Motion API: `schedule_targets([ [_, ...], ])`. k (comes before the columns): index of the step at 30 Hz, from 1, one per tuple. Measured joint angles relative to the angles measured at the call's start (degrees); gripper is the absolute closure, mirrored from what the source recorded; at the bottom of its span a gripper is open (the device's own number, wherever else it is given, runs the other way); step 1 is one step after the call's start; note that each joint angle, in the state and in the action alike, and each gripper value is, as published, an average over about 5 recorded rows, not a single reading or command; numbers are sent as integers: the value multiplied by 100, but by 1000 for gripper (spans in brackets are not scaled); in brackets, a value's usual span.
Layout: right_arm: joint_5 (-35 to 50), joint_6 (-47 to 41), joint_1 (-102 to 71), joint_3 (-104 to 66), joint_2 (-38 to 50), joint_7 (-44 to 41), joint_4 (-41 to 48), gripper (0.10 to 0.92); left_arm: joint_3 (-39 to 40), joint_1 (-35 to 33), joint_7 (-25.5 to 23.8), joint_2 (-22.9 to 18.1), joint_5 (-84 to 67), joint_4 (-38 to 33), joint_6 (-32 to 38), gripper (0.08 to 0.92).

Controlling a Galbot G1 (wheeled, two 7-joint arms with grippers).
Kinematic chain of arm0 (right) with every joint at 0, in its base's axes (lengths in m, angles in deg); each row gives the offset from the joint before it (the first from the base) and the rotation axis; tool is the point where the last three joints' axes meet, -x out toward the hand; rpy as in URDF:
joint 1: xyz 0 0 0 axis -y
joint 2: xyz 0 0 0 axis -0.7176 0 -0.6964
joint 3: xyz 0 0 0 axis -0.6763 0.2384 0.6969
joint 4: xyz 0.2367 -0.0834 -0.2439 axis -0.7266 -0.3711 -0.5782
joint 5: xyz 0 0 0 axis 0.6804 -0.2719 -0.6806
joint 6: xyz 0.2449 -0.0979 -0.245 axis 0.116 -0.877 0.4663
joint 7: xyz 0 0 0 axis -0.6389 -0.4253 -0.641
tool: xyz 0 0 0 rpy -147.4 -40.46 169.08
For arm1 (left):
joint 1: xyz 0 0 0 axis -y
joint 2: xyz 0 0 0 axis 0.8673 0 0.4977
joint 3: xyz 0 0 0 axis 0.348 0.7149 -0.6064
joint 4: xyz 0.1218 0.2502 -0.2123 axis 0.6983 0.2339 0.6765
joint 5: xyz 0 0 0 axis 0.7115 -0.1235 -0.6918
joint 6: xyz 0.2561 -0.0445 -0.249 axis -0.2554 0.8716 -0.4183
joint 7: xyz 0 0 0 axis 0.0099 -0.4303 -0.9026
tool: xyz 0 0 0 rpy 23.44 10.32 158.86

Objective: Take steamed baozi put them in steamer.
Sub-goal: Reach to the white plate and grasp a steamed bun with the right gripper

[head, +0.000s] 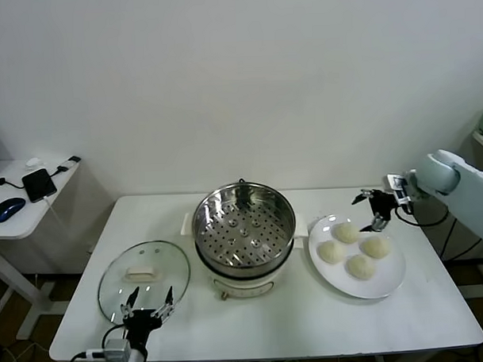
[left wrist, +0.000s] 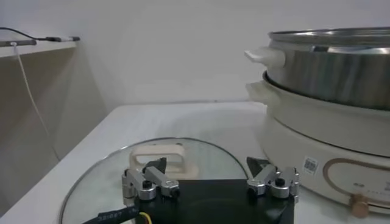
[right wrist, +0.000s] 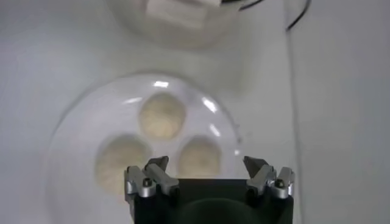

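Head view: right gripper [head: 368, 211], jaws wide and empty, hovers at the plate's [head: 388, 285] far edge over four baozi [head: 346, 232], steamer [head: 244, 227] beside the plate; approach step, next descend onto one bun; left gripper [head: 147, 305] idles open.

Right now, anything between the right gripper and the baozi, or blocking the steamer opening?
Nothing visible. Right gripper hangs open above the plate, baozi uncovered. Steamer is open; its glass lid lies on the table beside it.

Steamed baozi [right wrist: 161, 117]: blurred in right wrist view, fourth hidden behind right gripper [right wrist: 207, 173]. Steamer [left wrist: 329, 115]: cut by left wrist picture's edge; tray hidden.
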Motion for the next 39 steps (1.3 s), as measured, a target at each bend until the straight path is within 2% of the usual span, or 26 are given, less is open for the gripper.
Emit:
schedule_targets([
  [12, -198, -84, 25, 489, -1211, -137, 1514, 202, -23, 26, -8, 5, -4, 137, 49, 177],
  [30, -873, 37, -614, -154, -2113, 27, 2793, 203, 34, 20, 8, 10, 34, 265, 129, 177],
  [33, -979, 49, -668, -286, -2182, 44, 2904, 238, 42, 3, 8, 10, 51, 269, 140, 177],
  [39, -1069, 61, -692, -457, -2207, 33, 2976, 376, 47, -23, 14, 0, 92, 236, 144, 177],
])
